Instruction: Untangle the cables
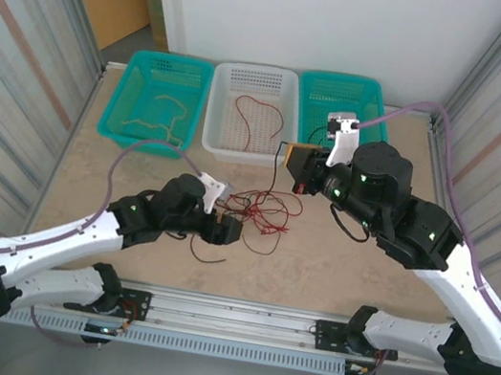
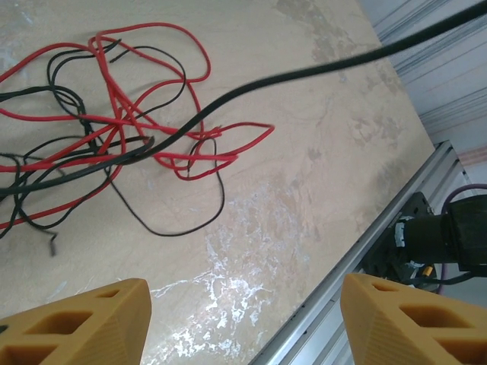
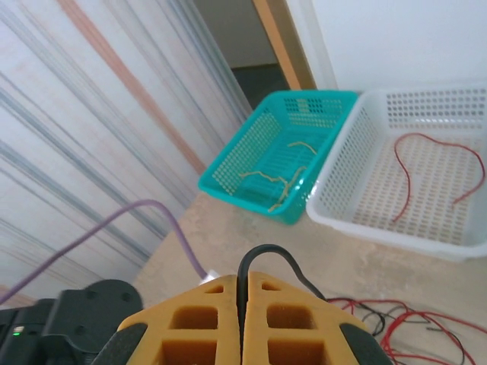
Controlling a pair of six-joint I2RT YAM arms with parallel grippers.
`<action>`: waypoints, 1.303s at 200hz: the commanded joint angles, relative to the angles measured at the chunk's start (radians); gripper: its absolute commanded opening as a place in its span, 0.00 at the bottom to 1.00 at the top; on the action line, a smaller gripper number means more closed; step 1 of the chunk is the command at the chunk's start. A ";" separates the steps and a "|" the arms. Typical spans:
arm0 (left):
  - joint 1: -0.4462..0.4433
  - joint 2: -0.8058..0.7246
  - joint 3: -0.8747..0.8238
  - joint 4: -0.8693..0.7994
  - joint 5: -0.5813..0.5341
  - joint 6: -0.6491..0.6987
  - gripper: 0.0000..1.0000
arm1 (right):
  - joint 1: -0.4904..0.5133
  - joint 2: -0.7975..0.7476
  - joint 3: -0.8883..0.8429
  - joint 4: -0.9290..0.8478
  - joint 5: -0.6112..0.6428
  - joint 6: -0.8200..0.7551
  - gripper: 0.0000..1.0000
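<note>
**Cable lot on tabletop, two hands working.**

The tangle of red and black cables [image 1: 261,211] is lying mid-tabletop [image 1: 324,268], just beside the left hand [image 1: 223,231]. The left hand's fingers [image 2: 84,319] are standing apart over bare surface, gripping nothing. The right hand [image 3: 243,293] is pressing together, clamping a black cable [image 2: 304,72] that is rising in a fairly straight line from the tangle. A yellow-tan cable [image 3: 262,177] is lying in the left teal basket [image 1: 129,93], and a red cable [image 3: 423,135] is lying in the white basket [image 1: 215,113] beside it.
</note>
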 commanded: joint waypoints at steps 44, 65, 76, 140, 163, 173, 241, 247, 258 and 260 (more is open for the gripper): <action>-0.006 0.035 0.011 0.052 -0.029 0.006 0.71 | -0.060 -0.008 0.149 0.103 -0.173 -0.072 0.00; -0.007 0.048 0.050 0.052 -0.024 0.038 0.76 | -0.116 -0.030 0.124 0.167 -0.277 -0.025 0.00; -0.009 0.055 0.087 0.053 -0.027 0.065 0.79 | -0.138 -0.033 0.114 0.186 -0.308 -0.002 0.00; -0.023 0.153 0.322 0.119 -0.040 0.329 0.82 | -0.158 -0.031 0.062 0.211 -0.338 0.052 0.00; -0.034 0.217 0.365 0.154 0.063 0.378 0.78 | -0.160 -0.039 0.047 0.220 -0.333 0.057 0.00; -0.044 0.238 0.366 0.174 0.094 0.388 0.77 | -0.163 -0.042 0.043 0.220 -0.331 0.059 0.00; -0.058 0.227 0.424 0.115 0.007 0.398 0.00 | -0.212 -0.079 -0.044 0.218 -0.311 0.091 0.01; -0.058 0.219 0.458 0.076 -0.010 0.395 0.00 | -0.221 -0.085 -0.057 0.209 -0.299 0.098 0.09; -0.057 0.207 0.524 0.009 -0.030 0.385 0.00 | -0.235 -0.092 -0.077 0.175 -0.266 0.103 0.36; -0.057 0.205 0.538 -0.002 -0.035 0.382 0.00 | -0.235 -0.093 -0.081 0.169 -0.259 0.103 0.40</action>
